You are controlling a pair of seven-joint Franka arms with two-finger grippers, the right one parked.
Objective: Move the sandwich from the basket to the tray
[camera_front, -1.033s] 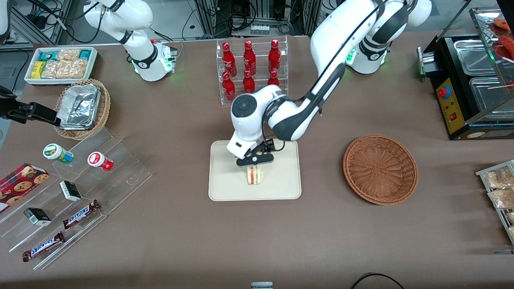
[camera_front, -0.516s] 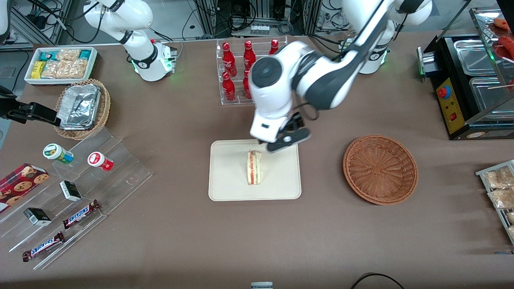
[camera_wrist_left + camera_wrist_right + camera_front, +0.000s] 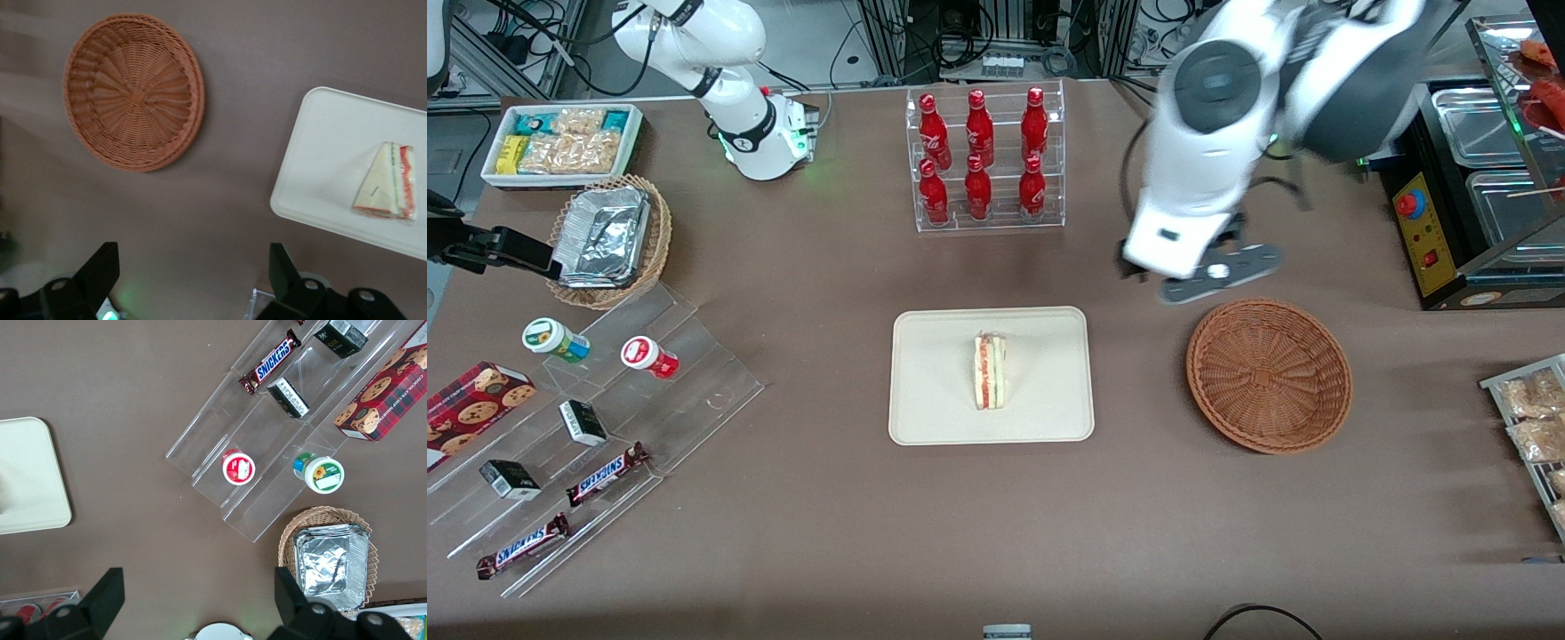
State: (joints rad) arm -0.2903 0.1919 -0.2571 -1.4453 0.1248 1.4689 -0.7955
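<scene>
**Sandwich rests on tray, gripper aloft and empty**

Front view: the sandwich stands on its edge near the middle of the cream tray. The gripper hangs high over bare table, just farther from the camera than the wicker basket, well apart from the tray.

Left wrist view: the fingers are spread wide with nothing between them. Below lie the basket, bare inside, and the tray bearing the sandwich.

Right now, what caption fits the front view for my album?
Sandwich rests on the tray; open gripper hovers above the table near the bare basket.
</scene>
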